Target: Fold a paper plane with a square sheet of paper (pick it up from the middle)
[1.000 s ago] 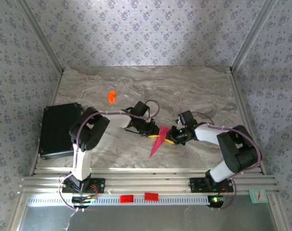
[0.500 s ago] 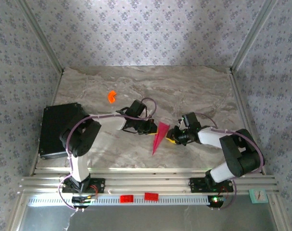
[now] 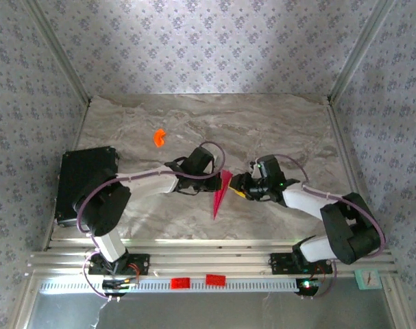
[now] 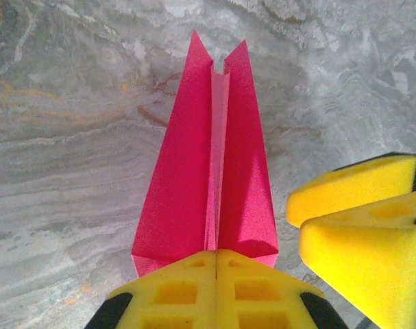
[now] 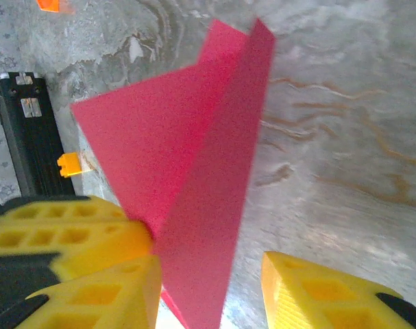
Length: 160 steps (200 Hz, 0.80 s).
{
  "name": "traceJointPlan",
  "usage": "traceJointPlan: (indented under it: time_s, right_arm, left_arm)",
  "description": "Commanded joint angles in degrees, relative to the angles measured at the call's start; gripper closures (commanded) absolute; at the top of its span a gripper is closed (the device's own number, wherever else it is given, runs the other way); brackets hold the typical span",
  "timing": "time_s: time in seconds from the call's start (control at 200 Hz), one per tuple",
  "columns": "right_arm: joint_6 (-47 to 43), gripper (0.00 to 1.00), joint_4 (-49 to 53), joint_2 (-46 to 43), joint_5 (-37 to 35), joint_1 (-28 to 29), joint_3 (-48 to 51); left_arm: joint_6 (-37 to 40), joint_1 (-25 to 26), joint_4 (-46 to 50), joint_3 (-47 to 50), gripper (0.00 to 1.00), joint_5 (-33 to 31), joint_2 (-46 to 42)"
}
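The paper plane (image 4: 211, 157) is a slim magenta dart with a centre crease, held over the marble surface (image 3: 276, 123). Its wide end is hidden in the left hand (image 4: 216, 257), which is clamped on it. The right hand (image 5: 208, 274) is spread apart around the plane, and I cannot tell whether it touches.

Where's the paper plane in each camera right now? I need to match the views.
Top external: the paper plane lies mid-table, narrow end toward the arm bases.
Left wrist: centre frame, near end clamped in the left gripper.
Right wrist: centre, running to the bottom edge.
Shared landmark: the veined marble table.
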<state>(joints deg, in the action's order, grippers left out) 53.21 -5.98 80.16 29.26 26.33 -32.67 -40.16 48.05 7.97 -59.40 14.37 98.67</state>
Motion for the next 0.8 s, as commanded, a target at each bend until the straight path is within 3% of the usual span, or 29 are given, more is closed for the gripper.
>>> traceJointPlan:
  time_s: [0.0, 0.5, 0.645, 0.795]
  right_arm:
    - [0.36, 0.55, 3.7, 2.57, -2.8, 1.5, -3.52]
    - [-1.75, 0.6, 11.11, 7.36, -5.61, 3.03, -6.64]
    - [-1.63, 0.74, 9.57, 7.45, -3.4, 2.68, -6.53]
    - [-0.39, 0.86, 6.43, 8.07, -1.46, 2.5, -6.03]
  left_arm:
    - [-0.71, 0.63, 1.09, 0.72, 0.99, -3.38, -1.2]
    - [-0.09, 1.08, 2.48, 0.52, 0.98, -4.57, -1.21]
    - [0.48, 1.08, 3.48, 0.12, 0.95, -4.31, -0.72]
    - [0.86, 1.21, 4.64, -0.45, 0.83, -2.0, -0.85]
